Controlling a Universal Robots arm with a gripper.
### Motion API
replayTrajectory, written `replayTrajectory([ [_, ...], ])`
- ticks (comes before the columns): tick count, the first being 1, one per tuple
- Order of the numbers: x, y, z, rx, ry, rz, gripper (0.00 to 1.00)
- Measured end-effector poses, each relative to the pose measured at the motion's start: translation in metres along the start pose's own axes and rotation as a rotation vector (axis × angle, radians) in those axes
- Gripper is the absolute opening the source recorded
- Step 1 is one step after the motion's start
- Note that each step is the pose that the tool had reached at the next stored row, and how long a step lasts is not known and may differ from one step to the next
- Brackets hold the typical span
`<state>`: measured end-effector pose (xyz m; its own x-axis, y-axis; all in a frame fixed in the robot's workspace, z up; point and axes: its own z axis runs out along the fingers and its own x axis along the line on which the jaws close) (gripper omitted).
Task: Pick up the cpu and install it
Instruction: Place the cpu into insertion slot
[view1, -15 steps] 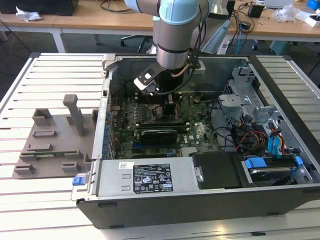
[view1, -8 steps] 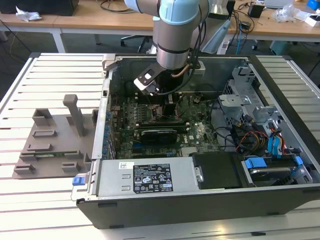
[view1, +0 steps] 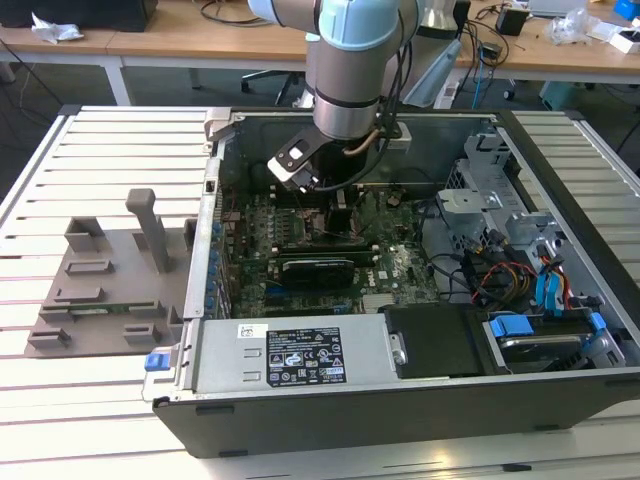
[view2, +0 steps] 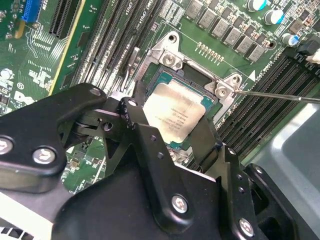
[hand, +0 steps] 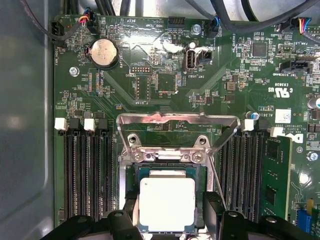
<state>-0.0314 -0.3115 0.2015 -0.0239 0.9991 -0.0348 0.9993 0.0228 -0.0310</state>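
arm (view1: 350, 70) down in case (view1: 400, 425) | tool (hand: 170, 202) straddles cpu (view2: 174, 111) at socket (hand: 129, 172) | grip: cannot tell

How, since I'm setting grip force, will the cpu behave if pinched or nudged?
Probably stiff: the cpu is a flat square with a metal top. Likely slippery on top, as that metal shines. Nudged sideways it should barely shift, since it sits inside the socket frame.
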Motion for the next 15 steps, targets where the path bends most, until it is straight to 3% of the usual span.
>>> replayTrajectory([
  [8, 0.0043, -0.0002, -0.0093, 0.0, 0.0001, 0.0, 0.61],
  [13, 0.0044, -0.0006, -0.0097, -0.0002, 0.0002, 0.0, 0.36],
  [15, 0.0042, -0.0021, -0.0097, -0.0004, 0.0002, 0.0, 0.18],
])
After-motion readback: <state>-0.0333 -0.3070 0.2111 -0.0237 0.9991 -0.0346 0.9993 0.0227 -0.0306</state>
